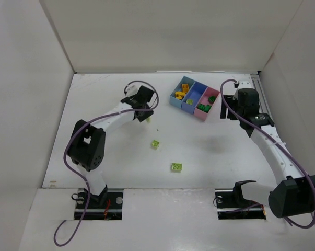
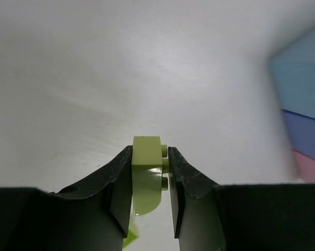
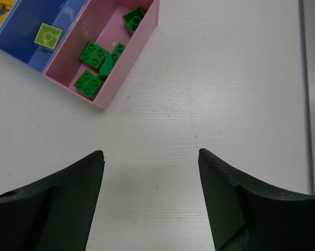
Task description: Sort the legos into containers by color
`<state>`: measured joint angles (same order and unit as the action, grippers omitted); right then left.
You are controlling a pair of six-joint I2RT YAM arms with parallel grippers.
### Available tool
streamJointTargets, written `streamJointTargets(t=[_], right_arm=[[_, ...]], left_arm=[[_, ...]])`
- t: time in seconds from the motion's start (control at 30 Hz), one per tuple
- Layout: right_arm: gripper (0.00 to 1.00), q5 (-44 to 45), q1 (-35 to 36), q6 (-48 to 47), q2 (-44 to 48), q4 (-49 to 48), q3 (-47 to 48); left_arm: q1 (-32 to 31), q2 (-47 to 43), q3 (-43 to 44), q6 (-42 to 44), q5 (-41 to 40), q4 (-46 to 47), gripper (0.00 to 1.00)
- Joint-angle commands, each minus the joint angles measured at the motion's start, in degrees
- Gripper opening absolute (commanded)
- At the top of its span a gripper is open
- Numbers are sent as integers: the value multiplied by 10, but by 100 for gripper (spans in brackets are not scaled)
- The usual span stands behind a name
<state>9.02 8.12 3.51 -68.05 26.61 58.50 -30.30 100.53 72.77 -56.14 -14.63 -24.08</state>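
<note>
Left pincer (image 2: 149,150) pinching a pale lime brick (image 2: 146,172) over the desk (image 1: 110,157), left of the containers (image 1: 197,89).

Its jaws press the brick's two sides, studs toward the right finger. The right pincer (image 3: 150,152) hangs spread above bare desk just beside the pink bin (image 3: 130,65), which holds dark green bricks (image 3: 93,54); the darker blue bin (image 3: 21,23) next to it holds one lime piece (image 3: 47,35). A loose lime brick (image 1: 155,144) and a second loose brick (image 1: 176,167) lie nearer the arm bases.
</note>
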Motion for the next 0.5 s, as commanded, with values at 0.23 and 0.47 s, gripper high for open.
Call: streamJointTargets(t=[0.23, 0.47], right_arm=[[78, 69, -21, 24, 70, 5, -48], [78, 69, -21, 40, 93, 5, -64]], left_arm=[[-60, 192, 379, 259, 111, 150, 22], [-65, 336, 569, 299, 192, 181, 23]])
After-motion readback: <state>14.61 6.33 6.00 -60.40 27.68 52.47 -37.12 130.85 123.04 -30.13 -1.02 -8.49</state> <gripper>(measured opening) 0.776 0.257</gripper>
